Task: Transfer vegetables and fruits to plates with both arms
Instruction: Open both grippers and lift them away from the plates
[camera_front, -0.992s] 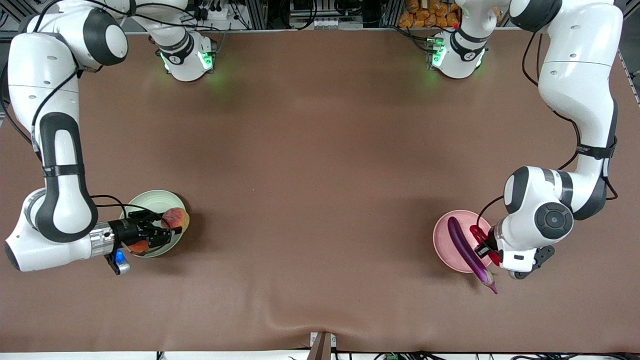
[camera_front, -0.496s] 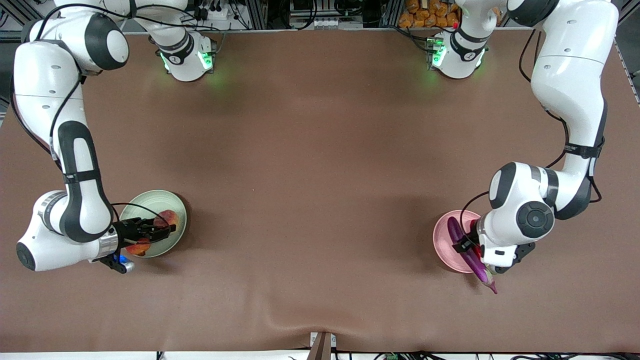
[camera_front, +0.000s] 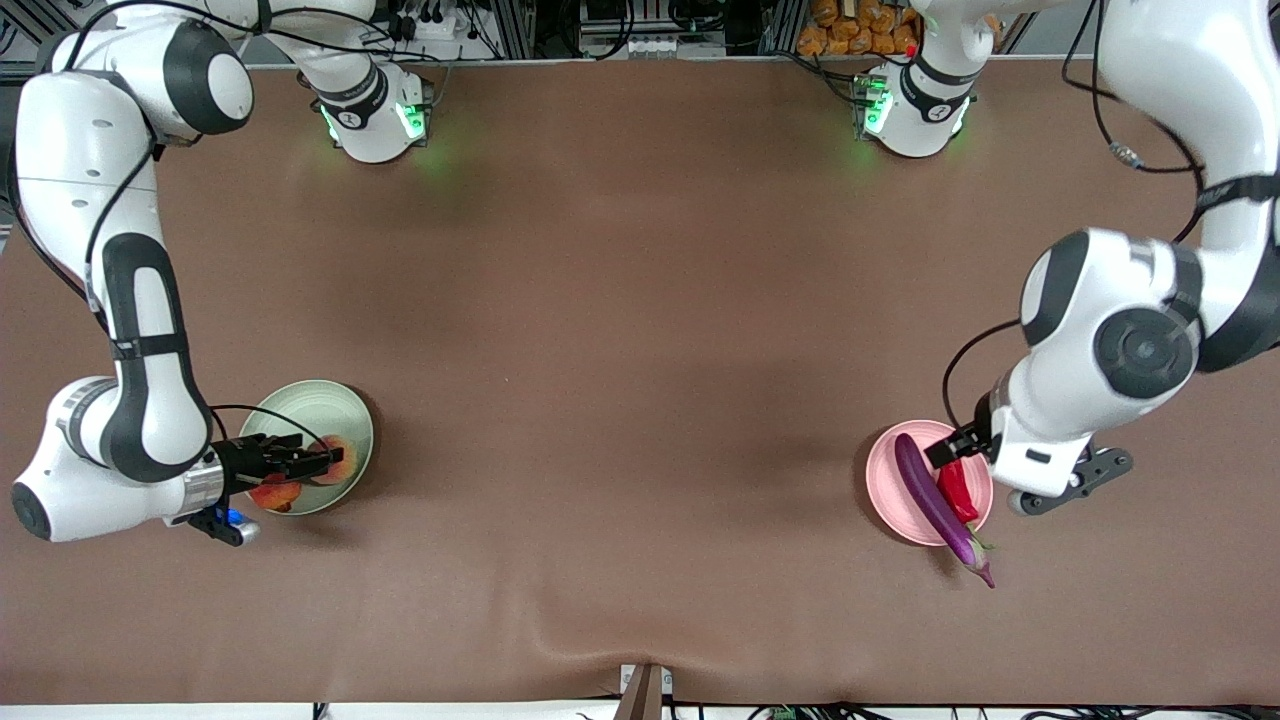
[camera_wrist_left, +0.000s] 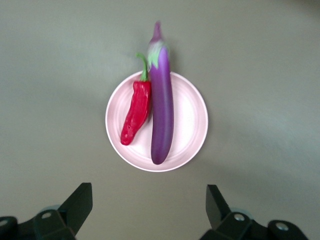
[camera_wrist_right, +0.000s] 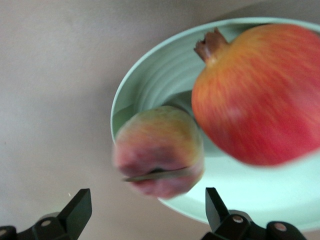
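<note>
Beside the peach (camera_wrist_right: 159, 150), right wrist shows perhaps a pomegranate (camera_wrist_right: 260, 95) (crowned).

Even, fairly bright light falls from above on my table (camera_front: 640, 350), with soft shadows beside each plate and under my arms. Green lamps at my two bases tint the cloth near them. My left wrist view is sharp but greyish. My right wrist view is close and smeared; the peach (camera_wrist_right: 159, 150) blurs at its edges.
</note>
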